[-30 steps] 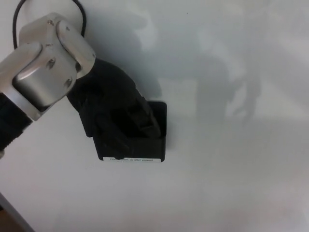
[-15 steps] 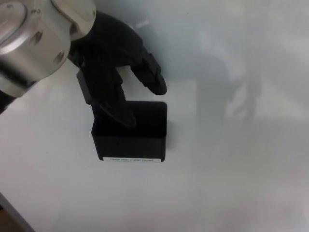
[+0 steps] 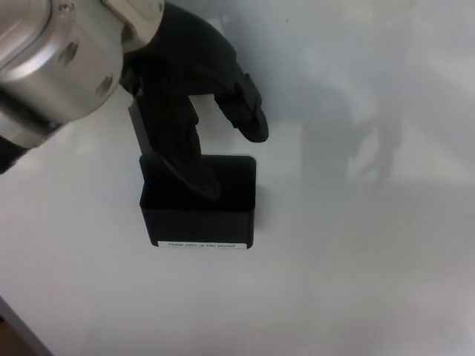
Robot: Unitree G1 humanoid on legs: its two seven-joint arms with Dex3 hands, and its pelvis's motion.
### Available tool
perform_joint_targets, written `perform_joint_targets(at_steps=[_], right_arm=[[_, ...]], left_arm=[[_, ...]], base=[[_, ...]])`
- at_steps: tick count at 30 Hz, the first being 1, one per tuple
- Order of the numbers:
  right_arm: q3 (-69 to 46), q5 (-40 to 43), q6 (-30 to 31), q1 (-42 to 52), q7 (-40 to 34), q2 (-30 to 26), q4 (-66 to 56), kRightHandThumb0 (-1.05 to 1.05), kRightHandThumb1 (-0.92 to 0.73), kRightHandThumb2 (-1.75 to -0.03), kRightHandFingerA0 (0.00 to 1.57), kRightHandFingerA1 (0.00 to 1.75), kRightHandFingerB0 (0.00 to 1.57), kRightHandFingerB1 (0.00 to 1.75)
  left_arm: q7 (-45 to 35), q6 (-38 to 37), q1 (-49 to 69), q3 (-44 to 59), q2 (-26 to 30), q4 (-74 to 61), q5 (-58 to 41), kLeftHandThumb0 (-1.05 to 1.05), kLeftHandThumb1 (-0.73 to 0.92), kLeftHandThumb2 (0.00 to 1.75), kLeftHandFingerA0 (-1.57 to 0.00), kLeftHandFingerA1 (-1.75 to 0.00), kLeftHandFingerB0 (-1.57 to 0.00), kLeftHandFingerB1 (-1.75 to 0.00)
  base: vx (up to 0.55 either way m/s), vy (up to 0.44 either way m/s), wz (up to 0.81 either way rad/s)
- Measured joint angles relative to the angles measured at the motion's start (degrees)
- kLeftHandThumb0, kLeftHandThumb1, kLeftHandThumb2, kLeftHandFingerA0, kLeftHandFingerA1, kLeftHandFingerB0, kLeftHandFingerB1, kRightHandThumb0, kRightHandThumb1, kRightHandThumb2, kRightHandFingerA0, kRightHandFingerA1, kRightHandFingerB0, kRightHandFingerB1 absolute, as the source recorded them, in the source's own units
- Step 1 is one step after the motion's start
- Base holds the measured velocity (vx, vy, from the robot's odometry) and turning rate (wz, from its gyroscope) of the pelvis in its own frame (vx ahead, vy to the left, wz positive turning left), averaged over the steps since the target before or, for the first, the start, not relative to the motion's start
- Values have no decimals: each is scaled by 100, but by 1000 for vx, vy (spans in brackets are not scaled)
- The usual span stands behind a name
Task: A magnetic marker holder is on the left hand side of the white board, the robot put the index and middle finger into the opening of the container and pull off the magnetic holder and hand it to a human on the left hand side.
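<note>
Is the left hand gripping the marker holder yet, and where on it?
Not yet. The left hand has one finger dipping into the open top of the marker holder, the other outside above the rim; nothing is clamped.

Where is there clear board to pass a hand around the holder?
Right of the holder and below it, the whiteboard is bare apart from shadows. The upper left is crowded: the left hand and its metal wrist sit over the holder's opening.

The left hand [image 3: 185, 96] has shifted slightly right and higher.
</note>
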Motion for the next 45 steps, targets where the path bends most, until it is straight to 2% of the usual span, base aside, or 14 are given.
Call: perform_joint_targets(at_steps=[5,8,9,12,13,14,15,18,20,21,22,23,25,45], right_arm=[[-34,1,0,0,21,9,2,-63,-80,-64,62,41,20,29],[-57,1,0,0,32,15,3,-61,-79,-64,61,41,21,29],[-65,1,0,0,34,17,3,-63,-76,-66,60,41,17,28],[-65,-6,0,0,29,15,3,-63,-75,-66,60,42,18,28],[-66,-7,0,0,30,15,3,-63,-76,-66,61,41,18,28],[-68,-7,0,0,31,15,3,-63,-76,-66,61,41,18,28],[-71,-6,0,0,34,15,3,-44,-56,-104,51,64,3,43],[-73,-7,0,-8,35,14,3,-65,-81,-64,63,42,20,29],[-73,-10,0,-9,35,11,4,-65,-80,-64,63,41,20,29],[-74,-11,0,-9,36,11,4,-62,-81,-64,62,41,21,29],[-74,-11,0,-9,37,11,4,-62,-81,-64,62,41,21,29],[-76,-11,0,-9,38,11,5,-61,-77,-65,61,41,20,29],[-77,-13,0,-9,37,10,5,-61,-81,-65,63,41,21,28],[-101,-38,0,-10,48,8,8,-65,-81,-64,62,41,20,28]], left_arm=[[4,-71,196,-485,-46,109,168,-81,44,56,-35,-42,-1,-26],[-2,-101,223,-729,-62,175,270,-71,37,78,-26,-49,-2,-6],[-6,-105,249,-798,-76,210,294,-71,41,53,-7,-33,-7,-25],[10,-127,409,-968,-93,225,403,-72,42,54,-8,-32,-10,-25],[29,-130,480,-1014,-91,190,445,-36,8,78,-3,-51,0,-48],[36,-130,500,-1029,-91,177,461,-36,8,78,-3,-51,0,-48],[62,-134,553,-1058,-87,126,510,-78,47,55,-5,-29,-10,-25],[156,-190,666,-1111,-67,-35,705,-37,9,81,-2,-50,0,-47],[232,-271,750,-1102,-35,-165,803,-38,10,82,-2,-50,0,-47],[297,-350,824,-1101,-20,-262,876,-77,43,83,-8,-34,-9,-28],[325,-397,856,-1101,-12,-309,920,-77,43,83,-8,-34,-9,-28],[364,-463,895,-1103,3,-374,988,-82,52,56,-3,-28,-11,-25],[403,-547,936,-1117,13,-447,1084,-77,45,86,0,-17,-10,-25],[406,-880,1118,-1071,-108,-493,1625,-88,52,88,0,-1,-11,-10]], base=[[0,0,0],[0,0,0],[0,0,0],[0,0,0],[0,0,0],[0,0,0],[0,0,0],[0,0,0],[0,0,0],[0,0,0],[0,0,0],[0,0,0],[0,0,0],[0,0,0]])
